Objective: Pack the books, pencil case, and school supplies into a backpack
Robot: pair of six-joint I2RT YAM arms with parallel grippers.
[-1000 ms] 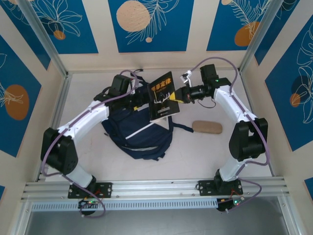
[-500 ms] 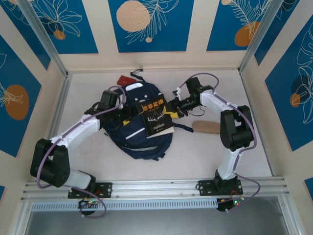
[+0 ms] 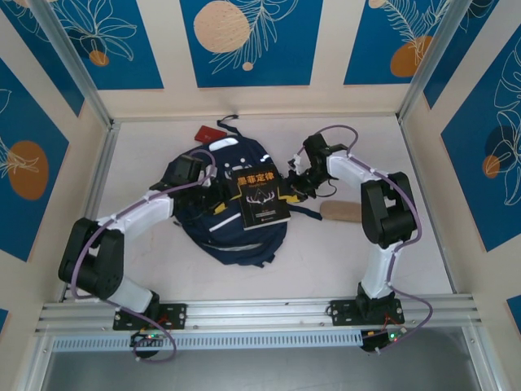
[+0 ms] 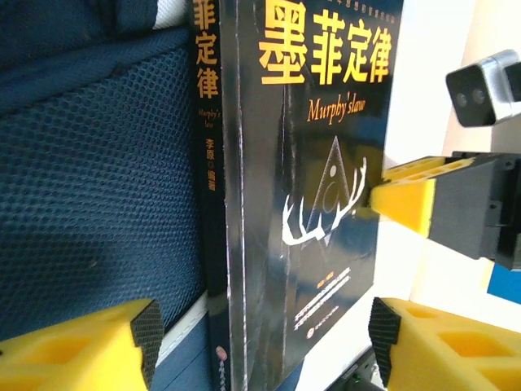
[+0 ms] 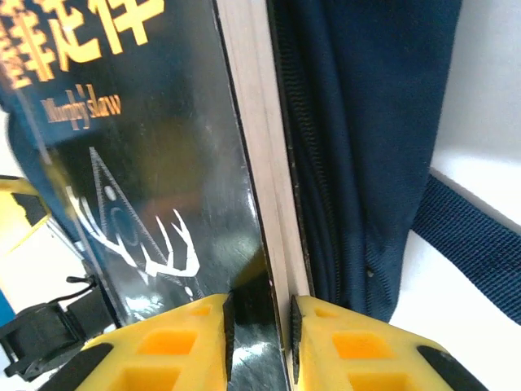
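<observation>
Guessing thin black orange-lettered book [image 3: 260, 199] slides off navy fabric backpack [image 3: 244, 240]: right gripper [image 5: 259, 309] pinches only its edge, left gripper [image 4: 264, 334] gapes open.

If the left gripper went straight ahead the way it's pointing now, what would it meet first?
Most likely the black book: it lies directly ahead of the left gripper, between its open jaws, with the backpack just beside it. Depth is hard to judge.

Black book [image 4: 309, 204] cover: "墨菲定律"; "Murphy's law"; spine: "李原"
</observation>
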